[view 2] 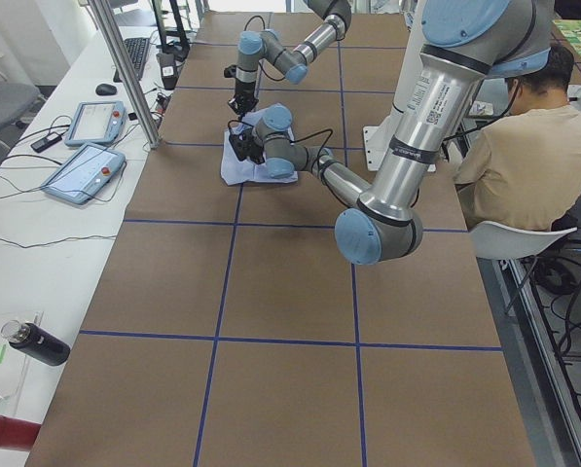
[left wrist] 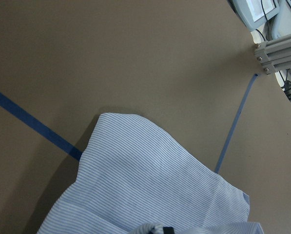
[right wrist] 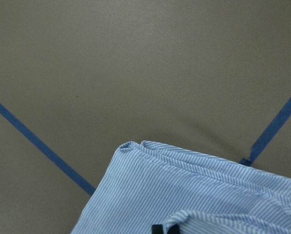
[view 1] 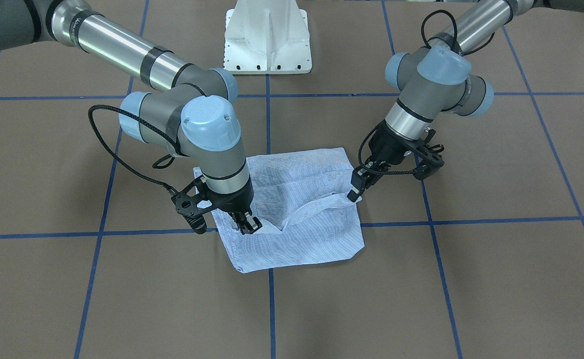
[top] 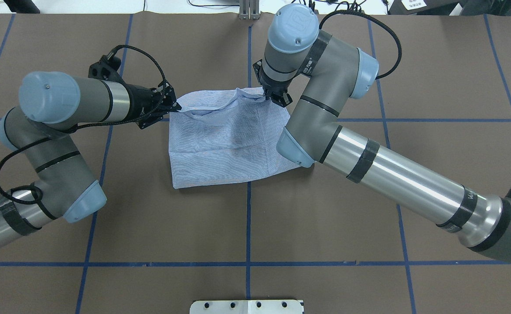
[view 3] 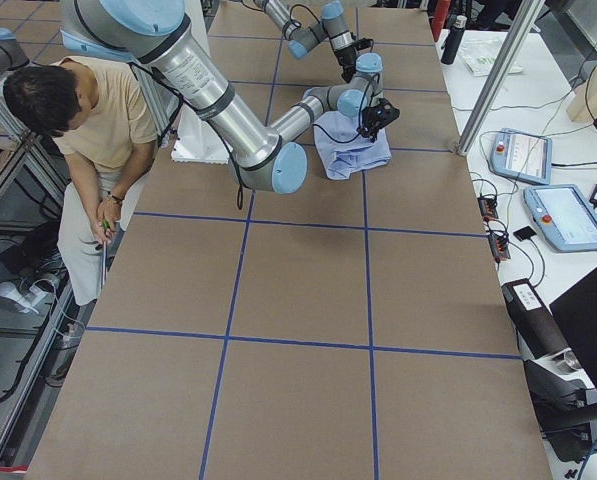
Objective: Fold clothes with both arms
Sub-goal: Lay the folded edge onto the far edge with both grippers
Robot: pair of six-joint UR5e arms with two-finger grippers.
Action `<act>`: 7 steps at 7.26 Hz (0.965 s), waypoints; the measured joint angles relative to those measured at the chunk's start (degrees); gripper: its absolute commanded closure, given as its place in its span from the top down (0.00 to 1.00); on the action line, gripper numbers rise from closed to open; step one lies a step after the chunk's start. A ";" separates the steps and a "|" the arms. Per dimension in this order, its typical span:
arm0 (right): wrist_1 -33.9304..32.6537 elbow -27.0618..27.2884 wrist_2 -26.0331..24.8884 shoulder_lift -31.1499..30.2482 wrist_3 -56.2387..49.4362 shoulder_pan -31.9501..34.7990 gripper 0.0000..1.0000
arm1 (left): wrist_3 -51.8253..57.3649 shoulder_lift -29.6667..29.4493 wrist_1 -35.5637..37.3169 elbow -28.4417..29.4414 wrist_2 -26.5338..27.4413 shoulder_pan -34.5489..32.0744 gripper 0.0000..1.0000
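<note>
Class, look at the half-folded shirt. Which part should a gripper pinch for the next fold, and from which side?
Probably pinch the shirt at the two corners of its edge farthest from the robot, where the cloth rises off the table in a loose ridge. Come at each corner from its outer side, as the left gripper and right gripper do; elsewhere it lies flat.

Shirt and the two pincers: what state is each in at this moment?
shirt: folded into a compact rectangle, lying flat but for its top layer, raised along one edge.
left pincer: shut on the shirt's raised edge, at one end.
right pincer: shut on the same raised edge, at the other end.
</note>
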 measured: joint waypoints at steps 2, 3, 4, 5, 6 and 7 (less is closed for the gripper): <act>3.87 -3.68 -0.30 0.13 -0.83 0.00 0.00 | 0.22 -2.03 -2.86 5.09 1.47 -0.03 0.13; 4.59 -4.51 -0.44 0.16 -1.12 0.00 0.00 | 0.24 -2.72 -4.29 7.10 1.78 -0.03 0.14; 5.31 -5.43 -0.70 0.17 -1.40 0.00 0.03 | 0.25 -3.35 -6.03 9.29 1.92 -0.04 0.18; 6.20 -6.42 -0.97 0.17 -1.61 0.00 0.23 | 0.25 -3.90 -7.66 11.38 2.39 -0.04 0.27; 6.67 -7.04 -1.16 0.17 -1.70 0.00 0.43 | 0.23 -4.58 -9.08 13.45 3.38 -0.04 0.41; 6.87 -7.41 -1.27 0.18 -1.73 0.07 0.73 | 0.20 -5.34 -10.22 15.32 4.28 -0.04 0.62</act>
